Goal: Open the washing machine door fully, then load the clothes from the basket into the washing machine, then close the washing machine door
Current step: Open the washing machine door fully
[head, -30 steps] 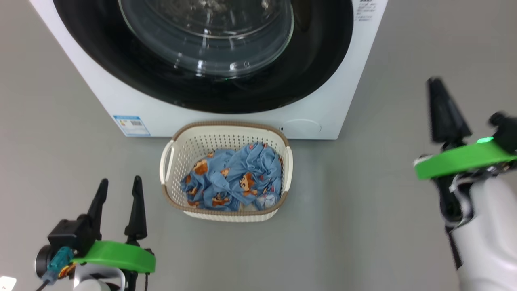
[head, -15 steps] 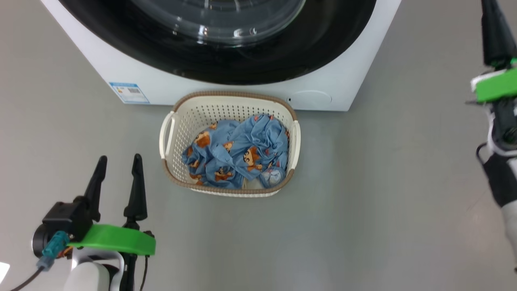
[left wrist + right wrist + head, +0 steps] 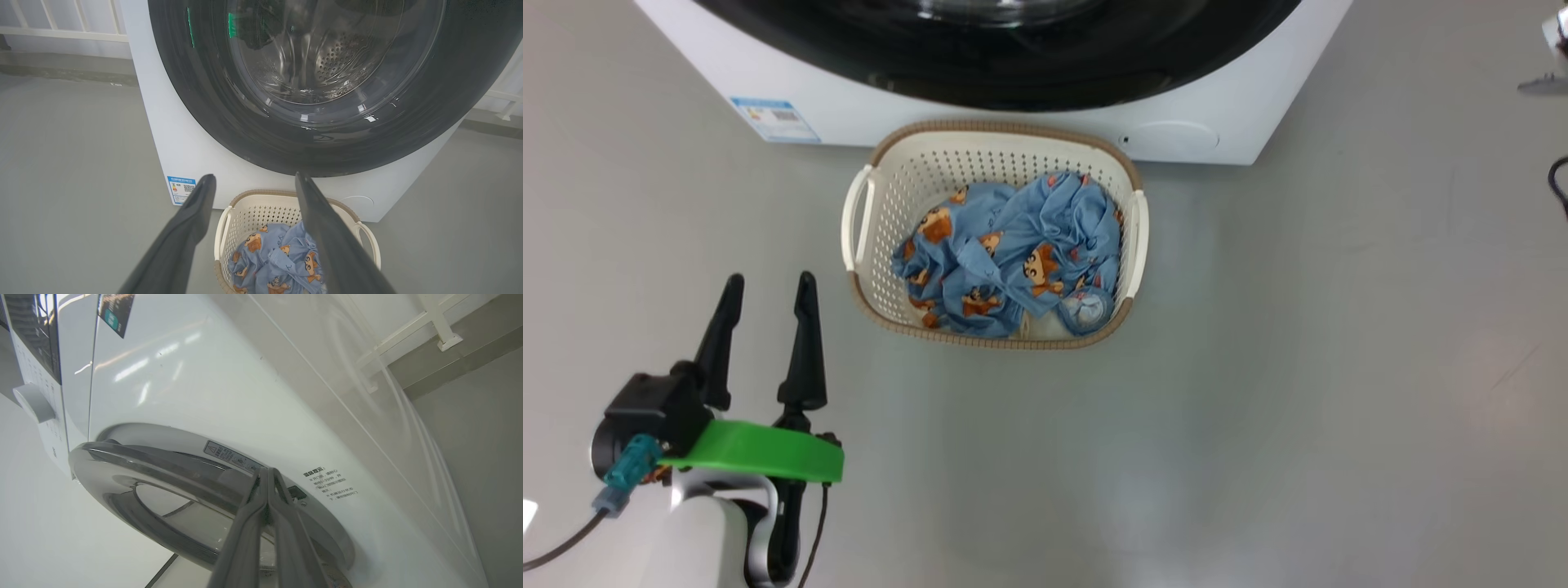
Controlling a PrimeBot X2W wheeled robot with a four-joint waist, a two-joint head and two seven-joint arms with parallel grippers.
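The left gripper (image 3: 769, 284) hung low over the grey floor (image 3: 1258, 367), its fingers spread wide and holding nothing. Beyond it the basket (image 3: 854, 220) sat on the floor just in front of the washing machine (image 3: 1241, 106), with the clothes (image 3: 1013, 253) bundled inside. Higher up, the right gripper (image 3: 266, 473) had its fingers pressed together, tips at the edge of the door (image 3: 135, 461).

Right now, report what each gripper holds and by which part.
Left gripper: open, holding nothing. Right gripper: shut, its tips at the edge of the washing machine door, nothing visibly pinched between them.
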